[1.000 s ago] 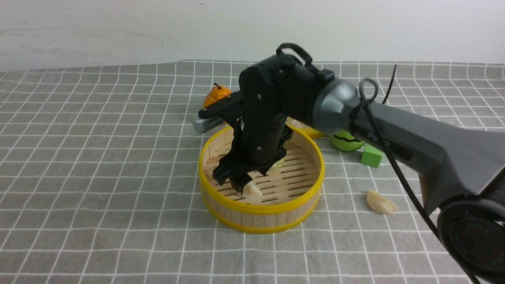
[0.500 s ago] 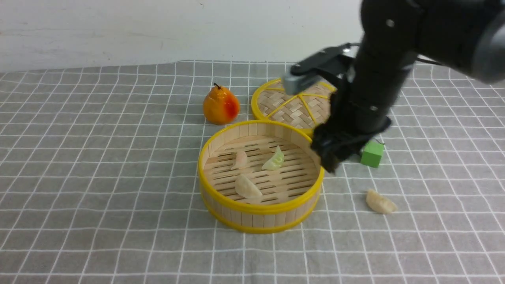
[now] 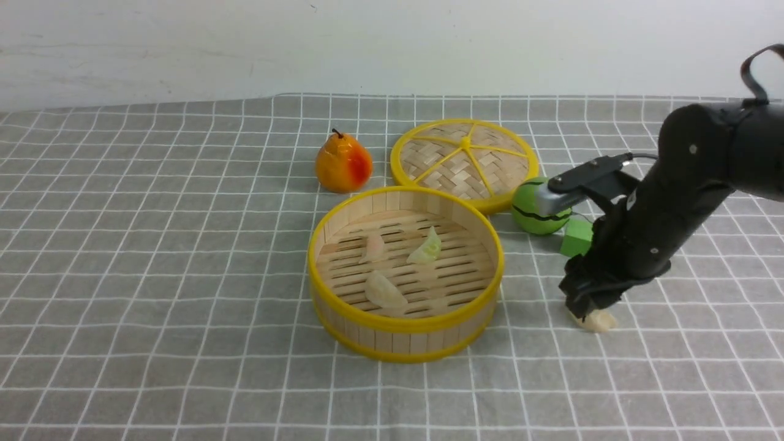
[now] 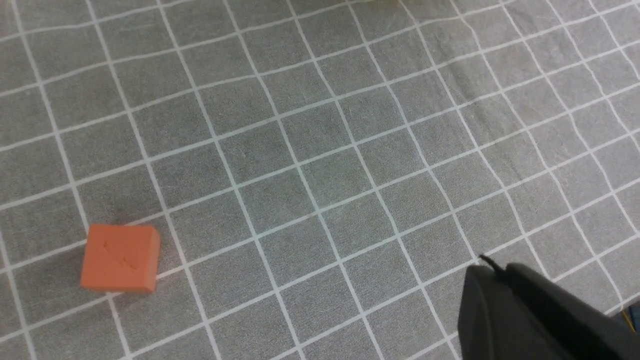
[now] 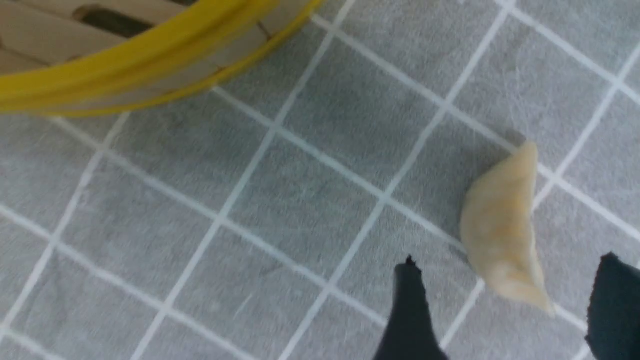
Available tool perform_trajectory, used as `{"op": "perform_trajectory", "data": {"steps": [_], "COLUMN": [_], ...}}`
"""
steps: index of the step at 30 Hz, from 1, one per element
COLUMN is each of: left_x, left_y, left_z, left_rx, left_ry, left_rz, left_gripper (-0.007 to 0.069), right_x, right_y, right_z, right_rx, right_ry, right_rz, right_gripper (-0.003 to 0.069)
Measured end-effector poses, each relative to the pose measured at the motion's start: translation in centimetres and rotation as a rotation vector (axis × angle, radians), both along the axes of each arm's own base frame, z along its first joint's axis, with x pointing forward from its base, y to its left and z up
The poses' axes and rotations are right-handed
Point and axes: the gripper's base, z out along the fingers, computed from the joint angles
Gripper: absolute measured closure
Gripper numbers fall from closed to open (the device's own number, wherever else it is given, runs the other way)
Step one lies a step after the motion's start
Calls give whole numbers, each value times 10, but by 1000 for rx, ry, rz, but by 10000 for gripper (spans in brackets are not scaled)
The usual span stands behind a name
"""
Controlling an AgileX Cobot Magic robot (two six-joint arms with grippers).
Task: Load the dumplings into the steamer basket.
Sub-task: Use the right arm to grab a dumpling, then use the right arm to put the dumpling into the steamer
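Jaws of the right gripper point(image 3: 586, 311) stand apart, lowered over a cream dumpling point(image 3: 599, 321) whose near end lies between the tips, ungripped. It rests on the grey checked cloth point(image 3: 184, 257), to the right of the steamer basket point(image 3: 404, 331). Inside the basket lie a pinkish dumpling point(image 3: 373, 248), a pale green dumpling point(image 3: 427, 248) and a second cream dumpling point(image 3: 384, 291). Only a dark edge of the left gripper point(image 4: 525, 310) shows, but it is nearly closed
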Motion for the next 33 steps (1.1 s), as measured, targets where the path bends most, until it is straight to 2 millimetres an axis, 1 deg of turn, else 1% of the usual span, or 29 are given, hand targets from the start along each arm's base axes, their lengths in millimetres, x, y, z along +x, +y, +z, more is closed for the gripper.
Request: {"op": "perform_trajectory", "data": {"steps": [2, 6, 9, 11, 14, 15, 18, 20, 21, 22, 24, 25, 26, 28, 29, 30, 32, 33], "left_x": [-1, -2, -2, -2, -2, -2, -2, -2, -2, -2, -2, -2, -2, -2, -2, -2, -2, -2], "left_y": [-1, -3, -4, -4, -4, -4, -4, -4, -4, -4, -4, -4, -4, -4, -4, -4, -4, -4], "left_z": [0, 0, 1, 1, 1, 1, 1, 1, 1, 1, 1, 1, 1, 1, 1, 1, 1, 1], "left_rx": [-15, -39, -48, -50, -50, -50, -50, -50, -50, -50, -50, -49, -49, -46, -46, -46, -46, -46], "left_ry": [8, 20, 25, 26, 26, 26, 26, 26, 26, 26, 26, 25, 25, 24, 24, 24, 23, 23], "left_rz": [-5, -12, -15, -15, -15, -15, -15, -15, -15, -15, -15, -15, -15, -14, -14, -14, -14, -14], "left_gripper": [607, 606, 603, 601, 597, 596, 594, 592, 590, 589, 587, 587, 587, 587, 587, 587, 587, 587], "right_x": [5, 10, 12, 13, 13, 13, 12, 11, 11, 11, 12, 11, 10, 8, 8, 6, 8, 7], "right_y": [0, -2, -5, -5, -5, -5, -5, -4, 0, 3, 21, 23, 41, 69, 69, 88, 108, 112], "right_z": [-13, -29, -37, -38, -38, -38, -35, -26, -13, -6, 30, 29, 52, 74, 74, 80, 75, 73], "right_rx": [-18, -68, -109, -114, -113, -113, -110, -106, -97, -89, -18, -19, 44, 117, 117, 152, 173, 176], "right_ry": [1, 10, 17, 16, 15, 15, 24, 42, 34, 33, -15, -11, -51, -102, -102, -128, -144, -145], "right_rz": [7, 33, 56, 58, 58, 58, 56, 55, 59, 63, 62, 65, 77, 112, 112, 143, 166, 172], "right_gripper": [203, 207, 249, 311, 475, 491, 484, 482, 482, 482, 482, 482, 482, 482, 482, 482, 482, 482]}}
